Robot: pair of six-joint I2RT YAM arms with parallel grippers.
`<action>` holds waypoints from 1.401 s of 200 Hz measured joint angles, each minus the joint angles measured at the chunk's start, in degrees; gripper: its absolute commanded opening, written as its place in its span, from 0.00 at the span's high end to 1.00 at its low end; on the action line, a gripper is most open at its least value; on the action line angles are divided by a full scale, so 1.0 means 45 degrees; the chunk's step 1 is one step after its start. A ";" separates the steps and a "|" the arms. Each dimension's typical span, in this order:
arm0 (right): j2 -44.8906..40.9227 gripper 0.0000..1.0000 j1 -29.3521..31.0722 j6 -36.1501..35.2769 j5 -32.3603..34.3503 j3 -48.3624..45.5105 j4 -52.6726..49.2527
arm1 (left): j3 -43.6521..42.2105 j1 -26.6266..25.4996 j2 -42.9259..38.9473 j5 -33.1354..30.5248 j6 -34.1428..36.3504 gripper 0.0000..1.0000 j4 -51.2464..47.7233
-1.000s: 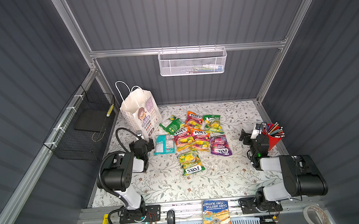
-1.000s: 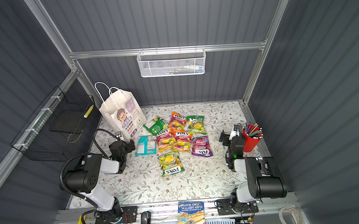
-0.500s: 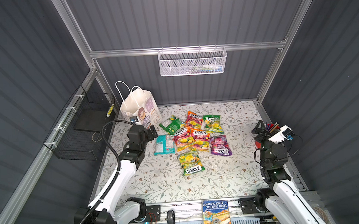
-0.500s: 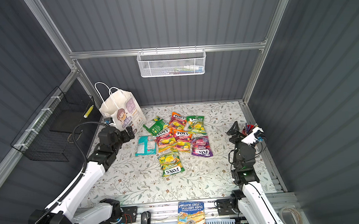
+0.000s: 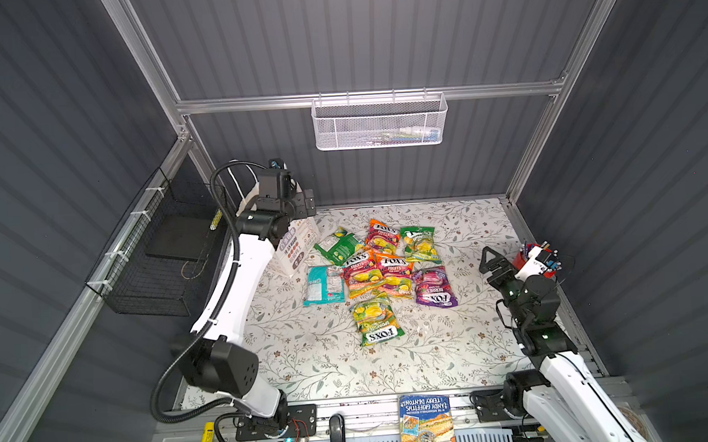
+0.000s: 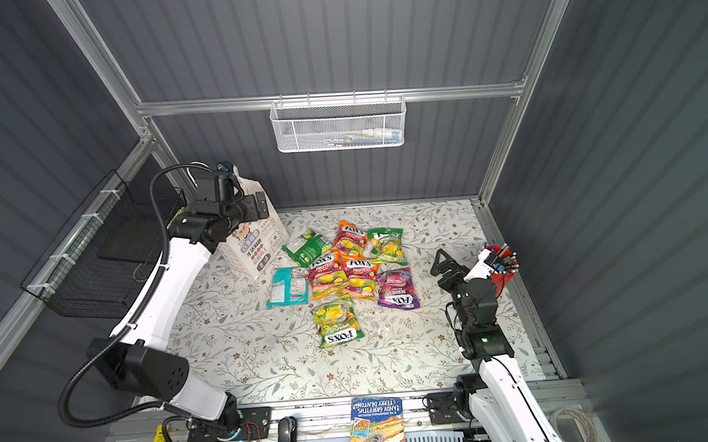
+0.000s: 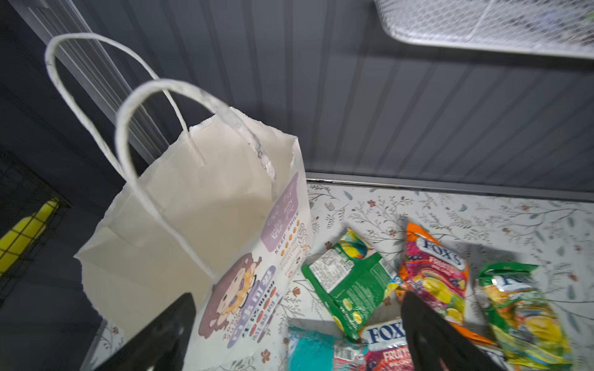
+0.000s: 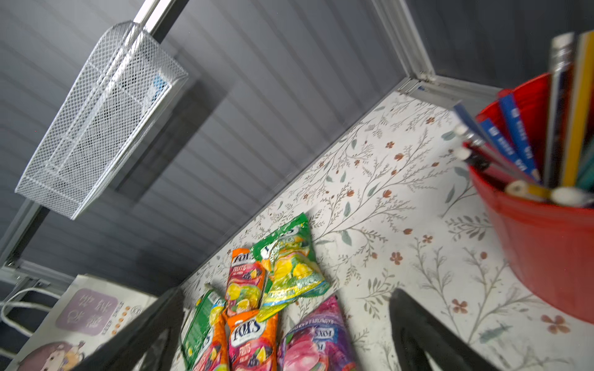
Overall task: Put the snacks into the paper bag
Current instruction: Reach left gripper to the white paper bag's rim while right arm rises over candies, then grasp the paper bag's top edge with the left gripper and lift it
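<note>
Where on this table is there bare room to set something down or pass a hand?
Bare: the wide near stretch of table between the yellow-green packet and the book, and the far right corner beyond the pencil cup. Crowded: the snacks overlap mid-table, and the paper bag stands close beside the dark green packet.

Both arms rose; left fingers (image 7: pixel 160 334) near paper bag (image 7: pixel 247 289).
</note>
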 measured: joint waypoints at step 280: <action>0.1379 0.01 0.1307 0.0821 -0.3109 0.0058 0.0102 | 0.3609 0.0413 0.3497 -0.0758 0.2069 1.00 -0.3759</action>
